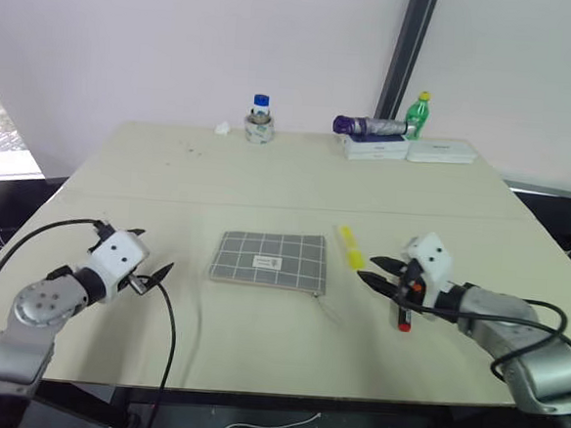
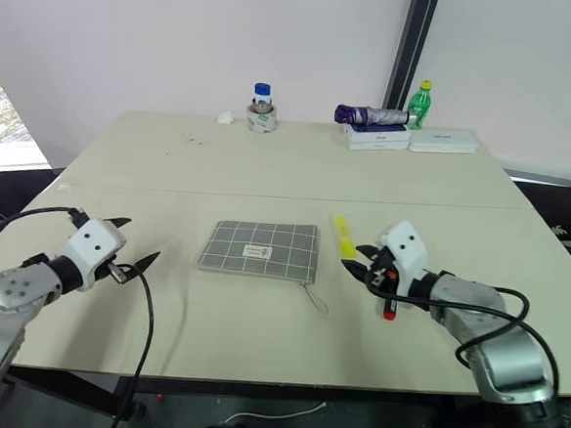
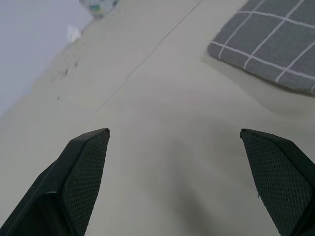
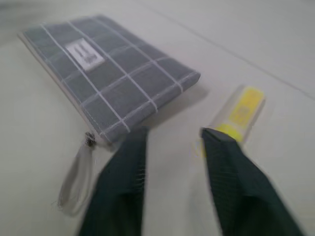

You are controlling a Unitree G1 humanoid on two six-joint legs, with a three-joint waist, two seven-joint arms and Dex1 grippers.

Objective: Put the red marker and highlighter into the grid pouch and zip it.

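While beside the right claw (image 1: 372, 269), highlighter (image 1: 348, 246) just ahead.

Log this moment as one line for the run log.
grid pouch: flat on table | highlighter: right of pouch | red marker: under right tool | left tool: open, empty | right tool: open, empty

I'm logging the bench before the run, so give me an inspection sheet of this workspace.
Surface: beige table, one seam across it.
Job's things: grid pouch flat, label up; highlighter right of it; red marker lying partly under the right end effector.
Clutter: far edge, blue-lidded jar, purple umbrella, green bottle, white boxes.
End effectors: left end effector wide open, empty; right open more narrowly, empty, near the highlighter.
Cables: black cables loop from both arms.
Surroundings: white wall, dark post.
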